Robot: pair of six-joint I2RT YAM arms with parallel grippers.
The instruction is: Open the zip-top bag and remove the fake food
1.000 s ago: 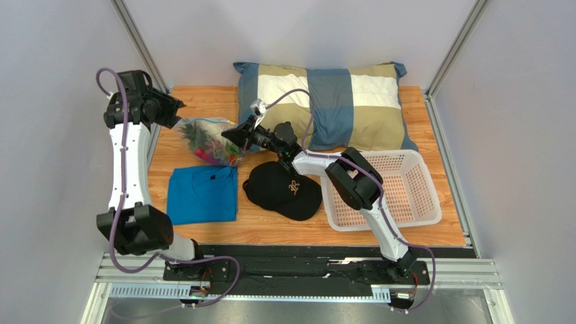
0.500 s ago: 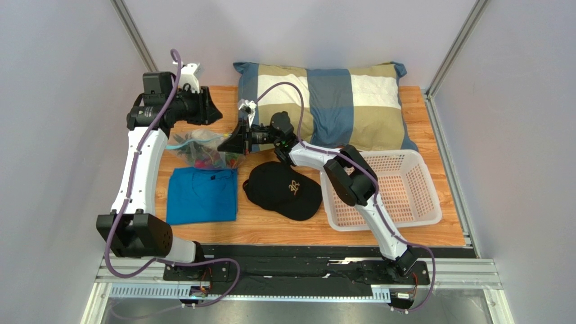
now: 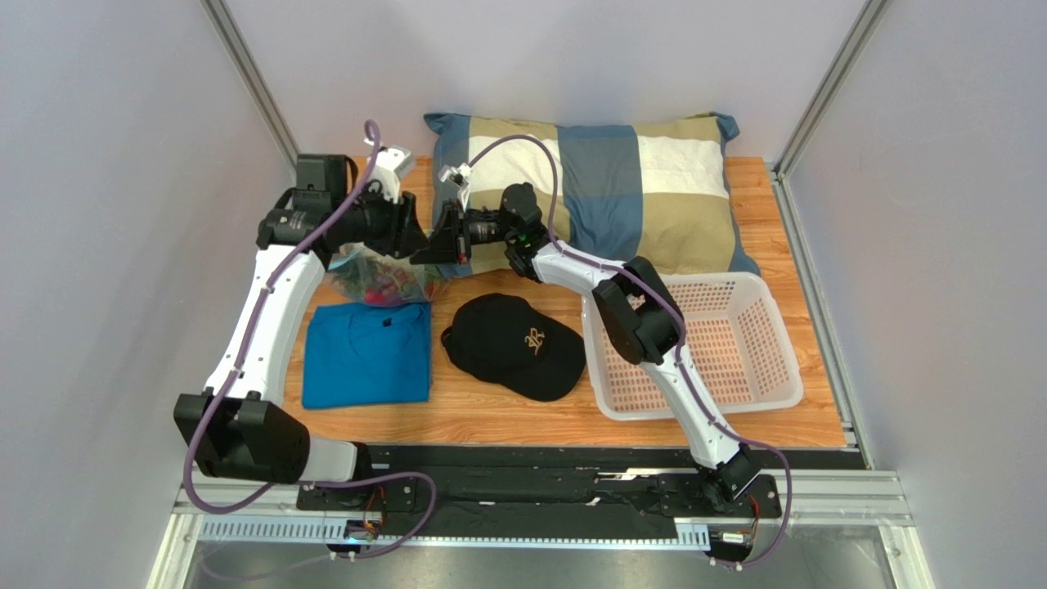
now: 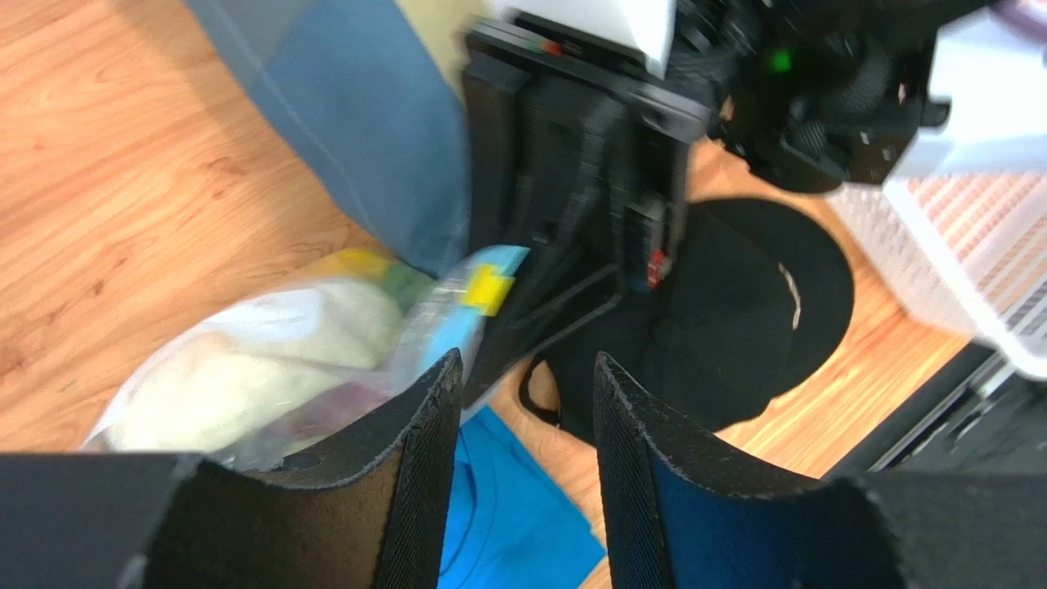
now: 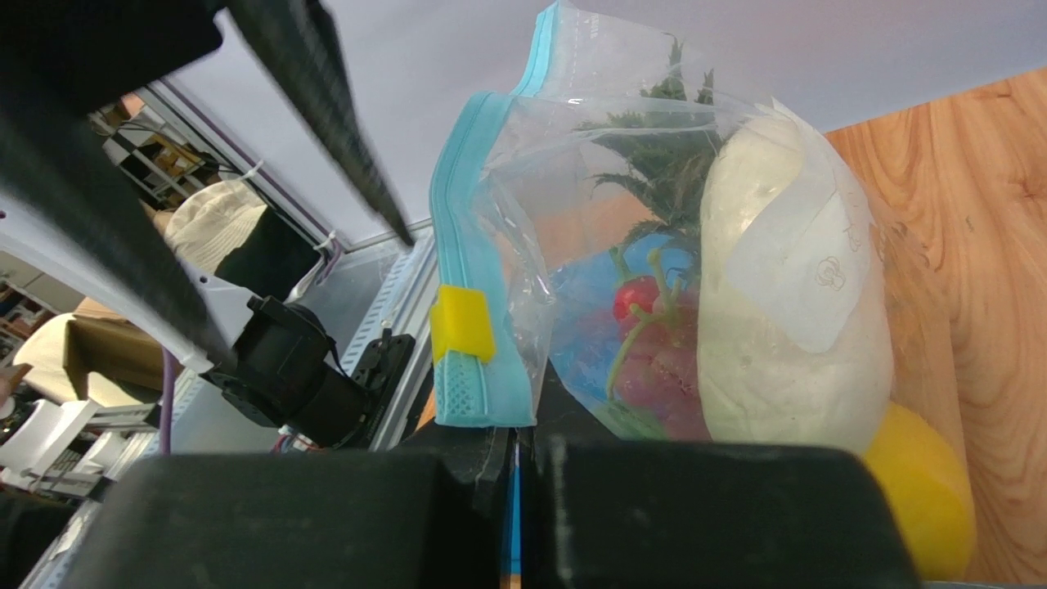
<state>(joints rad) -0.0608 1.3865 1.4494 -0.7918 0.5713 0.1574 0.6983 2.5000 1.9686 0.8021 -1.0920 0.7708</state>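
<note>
The zip-top bag [image 3: 375, 276] lies at the back left of the table, one end lifted. In the right wrist view its teal zip strip [image 5: 473, 233] carries a yellow slider [image 5: 462, 324]. Inside I see the fake food: a cream-white vegetable [image 5: 787, 295], a yellow lemon [image 5: 916, 491], green pineapple leaves [image 5: 670, 147] and red pieces [image 5: 639, 301]. My right gripper [image 5: 522, 448] [image 3: 433, 242] is shut on the end of the zip strip. My left gripper [image 4: 522, 405] [image 3: 412, 230] is open and empty, just left of the right gripper and close to the slider [image 4: 488, 290].
A checked pillow [image 3: 602, 184] lies along the back. A folded blue shirt [image 3: 366, 356] and a black cap [image 3: 516, 344] lie in front of the bag. A white basket [image 3: 694, 344] stands at the right.
My left arm has swung from the far left toward the right gripper. My right gripper has held the bag's zip end nearly in place, and the bag has bunched under it.
</note>
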